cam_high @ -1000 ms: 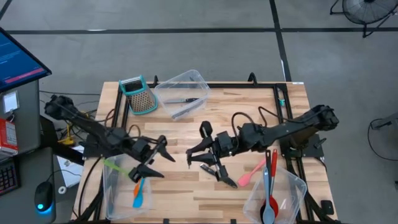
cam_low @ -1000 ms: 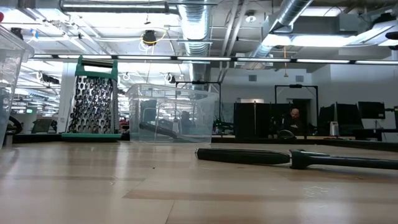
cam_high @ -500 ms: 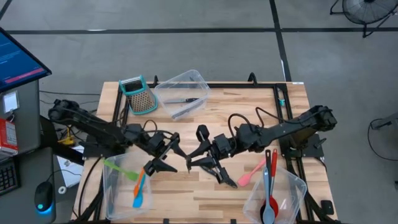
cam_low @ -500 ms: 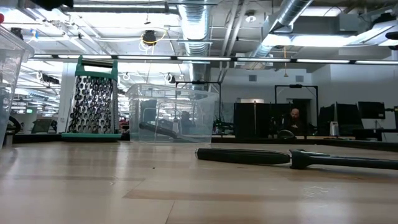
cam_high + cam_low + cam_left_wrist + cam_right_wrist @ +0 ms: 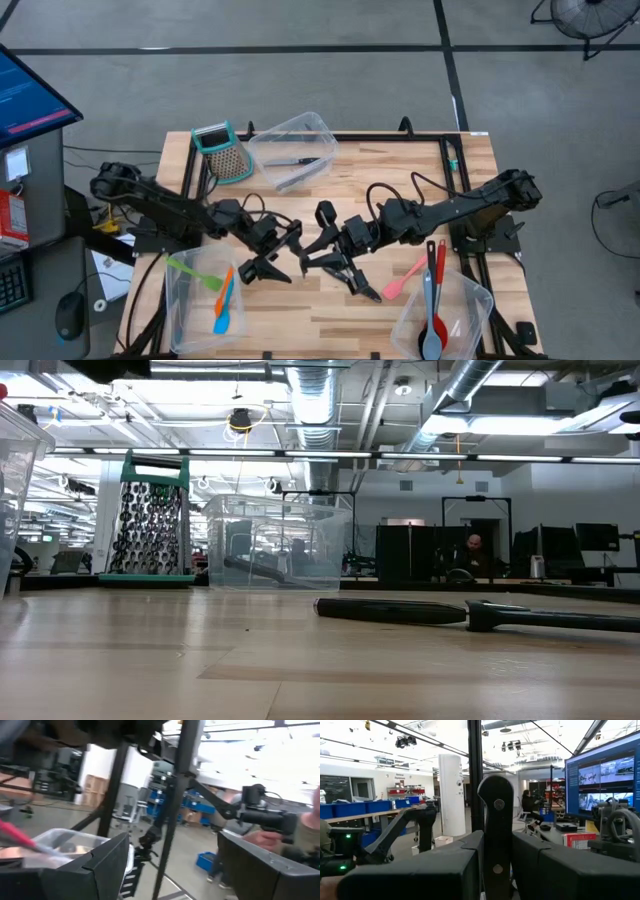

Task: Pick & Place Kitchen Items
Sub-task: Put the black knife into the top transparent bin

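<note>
Left pincer [image 5: 283, 257]: fingers spread, empty, above wooden desk [image 5: 400, 175] centre. Right pincer [image 5: 318, 252]: just beside the left one, clamped on black-handled riveted knife [image 5: 496, 825], handle upright between its fingers. Black ladle [image 5: 355, 283]: on desk, under right pincer.

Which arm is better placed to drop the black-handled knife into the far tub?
Right, probably. The right gripper is shut on the knife handle. The left gripper is open and empty beside it. The far tub sits between both arms.
</note>
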